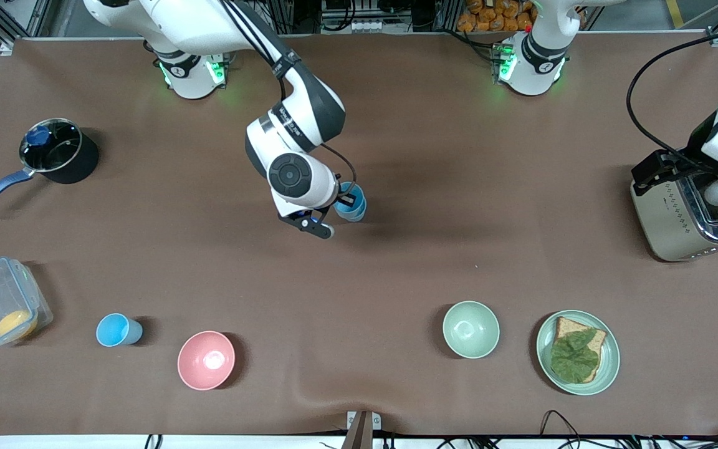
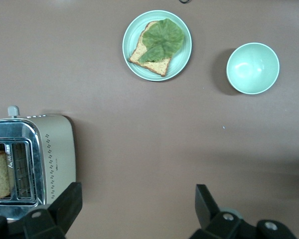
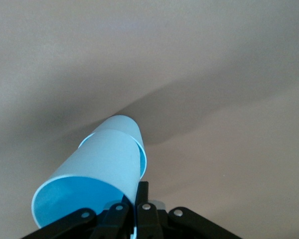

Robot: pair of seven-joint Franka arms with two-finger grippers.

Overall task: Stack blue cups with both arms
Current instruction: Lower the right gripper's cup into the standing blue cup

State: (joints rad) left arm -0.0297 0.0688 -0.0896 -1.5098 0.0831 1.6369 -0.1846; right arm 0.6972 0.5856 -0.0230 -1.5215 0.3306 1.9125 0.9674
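My right gripper (image 1: 341, 207) is over the middle of the table, shut on the rim wall of a pale blue cup (image 1: 351, 201). In the right wrist view the fingers (image 3: 142, 196) pinch that cup (image 3: 97, 169), one inside and one outside. Its lower end sits inside a second blue cup (image 3: 123, 124), whose rim wraps around it. Another sky-blue cup (image 1: 118, 330) stands alone between the clear box and the pink bowl. My left gripper (image 2: 138, 209) is open and empty, up over the table beside the toaster (image 2: 35, 159).
A pink bowl (image 1: 205, 360), a pale green bowl (image 1: 470, 329) and a plate with bread and lettuce (image 1: 578, 352) stand along the side nearest the camera. A dark pot (image 1: 58, 151) and a clear box (image 1: 1, 309) are at the right arm's end, the toaster (image 1: 689, 215) at the left arm's end.
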